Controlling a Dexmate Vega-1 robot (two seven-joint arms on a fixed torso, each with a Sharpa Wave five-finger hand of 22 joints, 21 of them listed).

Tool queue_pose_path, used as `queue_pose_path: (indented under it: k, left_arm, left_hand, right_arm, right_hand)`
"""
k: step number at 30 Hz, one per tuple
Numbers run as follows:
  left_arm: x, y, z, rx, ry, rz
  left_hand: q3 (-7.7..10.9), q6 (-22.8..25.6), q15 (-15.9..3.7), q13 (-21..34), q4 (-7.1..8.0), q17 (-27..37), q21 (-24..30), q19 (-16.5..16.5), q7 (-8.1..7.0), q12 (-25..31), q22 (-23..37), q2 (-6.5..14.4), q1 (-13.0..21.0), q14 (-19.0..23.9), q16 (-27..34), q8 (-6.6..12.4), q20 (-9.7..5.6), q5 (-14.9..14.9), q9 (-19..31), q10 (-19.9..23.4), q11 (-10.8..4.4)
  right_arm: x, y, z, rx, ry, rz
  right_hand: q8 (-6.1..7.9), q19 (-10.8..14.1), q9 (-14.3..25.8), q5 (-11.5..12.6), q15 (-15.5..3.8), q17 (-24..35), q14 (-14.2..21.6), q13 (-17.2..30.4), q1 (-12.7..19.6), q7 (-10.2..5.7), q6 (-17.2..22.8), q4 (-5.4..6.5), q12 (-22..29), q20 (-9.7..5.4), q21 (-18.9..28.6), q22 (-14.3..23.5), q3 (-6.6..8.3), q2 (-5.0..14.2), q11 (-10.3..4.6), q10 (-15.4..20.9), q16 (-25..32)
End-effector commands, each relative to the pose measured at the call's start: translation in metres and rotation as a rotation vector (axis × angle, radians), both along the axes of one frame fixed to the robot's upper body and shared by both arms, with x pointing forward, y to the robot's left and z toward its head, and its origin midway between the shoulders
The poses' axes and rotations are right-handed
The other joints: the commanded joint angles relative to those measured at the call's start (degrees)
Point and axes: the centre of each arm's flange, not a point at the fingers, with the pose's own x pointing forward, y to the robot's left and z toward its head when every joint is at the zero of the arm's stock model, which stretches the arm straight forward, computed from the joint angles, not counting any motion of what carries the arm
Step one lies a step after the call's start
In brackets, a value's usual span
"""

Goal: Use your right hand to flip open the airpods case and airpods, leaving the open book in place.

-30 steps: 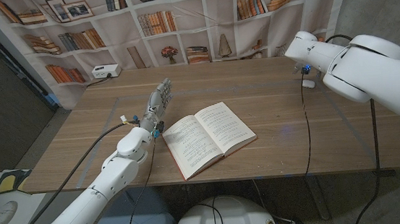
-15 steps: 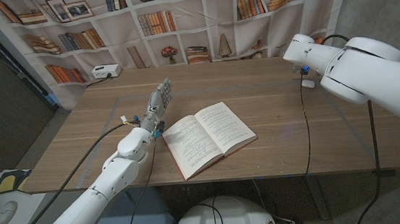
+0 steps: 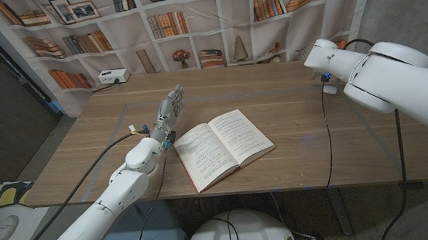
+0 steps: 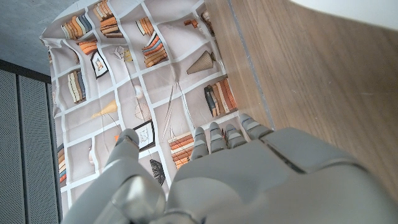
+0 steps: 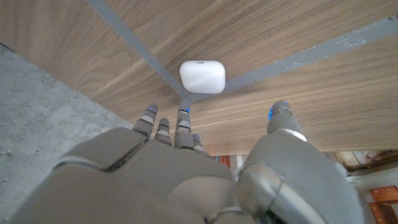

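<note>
Right wrist view: the case (image 5: 202, 76) is seen lying shut on the wooden table (image 5: 298, 31), at the spot where two grey tape lines (image 5: 130, 43) meet. The right hand (image 5: 186, 168) is seen from behind, with its fingers (image 5: 181, 127) reaching toward the case and the thumb (image 5: 283, 121) held out to one side. The fingertips are seen near the case but apart from it; nothing is held, and the fingers are spread.

From the head view, the case (image 3: 329, 90) is made out as a small white shape at the table's far right, just below the right hand's wrist (image 3: 322, 56), and the hand itself is mostly hidden behind the white arm (image 3: 396, 73). A black cable (image 3: 327, 133) is seen hanging from that arm across the table.

The book (image 3: 223, 147) is seen lying open near the table's front middle, well apart from the case. The left hand (image 3: 168, 112) is held upright just beside the book's left page, with fingers straight and slightly apart and nothing in them. Whether it touches the table cannot be told.

In the left wrist view, the left hand (image 4: 211, 180) is seen from behind, fingers extended, with bare table (image 4: 311, 74) beside it and a printed bookshelf backdrop (image 4: 143, 74) beyond. The same backdrop (image 3: 190, 21) is seen behind the table in the head view.
</note>
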Motion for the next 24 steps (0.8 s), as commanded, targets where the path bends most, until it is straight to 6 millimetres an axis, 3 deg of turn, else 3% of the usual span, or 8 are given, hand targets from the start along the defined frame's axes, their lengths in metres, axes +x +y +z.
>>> queue_pose_path:
  k: [1, 8, 14, 24]
  left_arm:
    - [0.003, 0.002, -0.001, -0.005, 0.0, -0.005]
    - [0.005, 0.003, -0.001, -0.005, 0.002, -0.005]
    - [0.008, 0.001, 0.0, -0.002, 0.005, -0.007]
    - [0.011, 0.0, -0.001, -0.003, 0.006, -0.009]
  left_hand:
    - [-0.31, 0.33, 0.2, 0.23, 0.08, 0.06, 0.34, -0.06, 0.25, -0.07, 0.24, 0.01, 0.58, 0.0, 0.16, 0.18, 0.17, 0.24, 0.0, 0.37, -0.02]
    - [-0.34, 0.3, 0.28, 0.23, 0.09, 0.06, 0.35, -0.06, 0.2, -0.11, 0.24, 0.03, 0.62, 0.03, 0.17, 0.16, 0.2, 0.25, 0.0, 0.29, -0.12]
    - [-0.38, 0.33, 0.25, 0.23, 0.1, 0.06, 0.36, -0.02, 0.21, -0.1, 0.24, 0.03, 0.63, 0.0, 0.16, 0.17, 0.17, 0.25, 0.0, 0.33, -0.06]
    - [-0.42, 0.32, 0.23, 0.23, 0.11, 0.06, 0.34, -0.07, 0.21, -0.11, 0.24, 0.04, 0.66, 0.03, 0.17, 0.16, 0.21, 0.25, 0.0, 0.33, -0.07]
  right_arm:
    - [0.0, -0.005, -0.005, 0.019, 0.01, 0.001]
    - [0.002, -0.009, -0.01, 0.042, 0.004, 0.022]
    - [0.004, -0.011, -0.013, 0.042, -0.007, 0.036]
    - [0.003, -0.016, -0.012, 0.024, -0.006, 0.02]
  right_hand:
    - [0.06, -0.38, 0.3, -0.05, 0.1, 0.08, -0.38, 0.24, -0.37, 0.96, -8.84, 0.27, 0.08, 0.26, 0.2, 0.16, 0.08, 0.08, 0.0, -0.07, 0.18]
    - [0.09, -0.45, 0.3, -0.07, 0.09, 0.09, -0.43, 0.26, -0.42, 1.03, -8.78, 0.32, 0.08, 0.28, 0.18, 0.16, 0.08, 0.13, 0.0, -0.08, 0.17]
    - [0.11, -2.46, 0.33, -0.35, 0.04, 0.24, -2.62, 0.61, -1.45, 1.43, -9.57, 0.89, -0.26, 0.39, -0.19, 0.19, -0.06, 0.77, 0.01, -1.15, -0.37]
    - [0.28, -3.22, 0.34, -0.38, 0.07, 0.26, -3.16, 0.7, -1.56, 1.6, -9.36, 0.89, -0.37, 0.36, -0.25, 0.18, -0.05, 0.88, 0.03, -1.5, -0.43]
